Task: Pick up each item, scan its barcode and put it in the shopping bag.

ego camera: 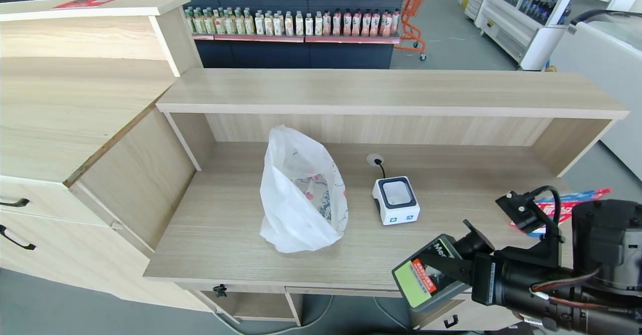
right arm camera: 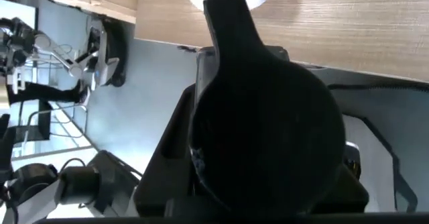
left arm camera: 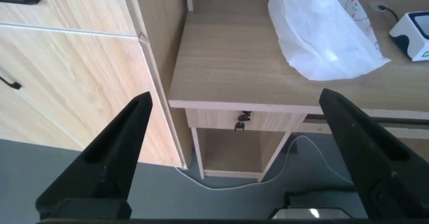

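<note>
Right pincer [ego camera: 451,265] pinches a grey-green box [ego camera: 414,285] over the surface's [ego camera: 225,234] front edge — left pincer [left arm camera: 234,100] spread off its front-left corner, shopping bag [ego camera: 296,209] mid-surface.

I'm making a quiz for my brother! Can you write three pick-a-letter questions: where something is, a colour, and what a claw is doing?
1. Where is the scanner?
A) in the bag
B) on the counter beside the shopping bag
C) on the floor

2. What colour is the shopping bag?
A) white
B) black
C) orange

3. What is the right claw doing?
A) hanging empty
B) holding a box
C) pressing the scanner

Answers:
1 B, it stands on the counter, apart from the bag.
2 A, it is thin white plastic.
3 B, it is shut on the grey-and-green box.
</note>
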Controlling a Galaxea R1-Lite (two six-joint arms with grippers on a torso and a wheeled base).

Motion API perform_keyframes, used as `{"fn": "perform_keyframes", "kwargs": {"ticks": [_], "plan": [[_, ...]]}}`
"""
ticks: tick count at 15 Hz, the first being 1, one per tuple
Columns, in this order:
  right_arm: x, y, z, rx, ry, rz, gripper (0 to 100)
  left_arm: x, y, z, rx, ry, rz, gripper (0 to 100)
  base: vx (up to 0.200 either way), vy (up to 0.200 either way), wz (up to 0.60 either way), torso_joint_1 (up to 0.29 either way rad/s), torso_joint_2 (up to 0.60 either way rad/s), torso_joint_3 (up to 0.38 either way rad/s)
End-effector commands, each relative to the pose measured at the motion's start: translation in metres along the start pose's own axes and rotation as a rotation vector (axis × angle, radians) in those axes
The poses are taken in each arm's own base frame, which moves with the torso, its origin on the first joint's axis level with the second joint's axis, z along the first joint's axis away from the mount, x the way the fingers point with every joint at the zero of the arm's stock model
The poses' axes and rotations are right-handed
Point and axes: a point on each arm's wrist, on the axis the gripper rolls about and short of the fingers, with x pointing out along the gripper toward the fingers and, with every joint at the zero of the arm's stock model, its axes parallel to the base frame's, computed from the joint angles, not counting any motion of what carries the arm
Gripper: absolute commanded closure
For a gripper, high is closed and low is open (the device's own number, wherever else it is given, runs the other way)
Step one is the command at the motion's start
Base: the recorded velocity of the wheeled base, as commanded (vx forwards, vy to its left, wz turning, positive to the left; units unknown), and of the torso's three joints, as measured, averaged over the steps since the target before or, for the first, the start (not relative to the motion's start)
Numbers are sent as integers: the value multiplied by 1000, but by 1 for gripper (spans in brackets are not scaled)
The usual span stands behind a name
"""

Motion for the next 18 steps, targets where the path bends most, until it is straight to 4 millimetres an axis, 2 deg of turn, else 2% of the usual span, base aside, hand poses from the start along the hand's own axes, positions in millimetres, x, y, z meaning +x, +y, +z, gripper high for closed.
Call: {"fn": "perform_keyframes", "kwargs": {"ticks": [1, 5, 7, 9, 12, 14, 17, 18], "plan": [[2, -2, 5, -6, -22, -19, 100, 0, 0, 0, 0, 0, 1, 0, 0, 0, 0, 0, 0, 0], [40, -7, 37, -177, -98, -87, 100, 0, 0, 0, 0, 0, 1, 0, 0, 0, 0, 0, 0, 0], [65, -13, 40, -197, -89, -94, 100, 0, 0, 0, 0, 0, -1, 0, 0, 0, 0, 0, 0, 0], [98, -24, 37, -212, -100, -89, 100, 0, 0, 0, 0, 0, 1, 0, 0, 0, 0, 0, 0, 0], [141, -42, 20, -441, -46, -80, 100, 0, 0, 0, 0, 0, -1, 0, 0, 0, 0, 0, 0, 0], [171, -51, 20, -503, -93, -53, 100, 0, 0, 0, 0, 0, -1, 0, 0, 0, 0, 0, 0, 0], [201, -42, 25, -553, -138, -10, 100, 0, 0, 0, 0, 0, -1, 0, 0, 0, 0, 0, 0, 0], [201, -42, 25, -553, -138, -10, 100, 0, 0, 0, 0, 0, -1, 0, 0, 0, 0, 0, 0, 0]]}}
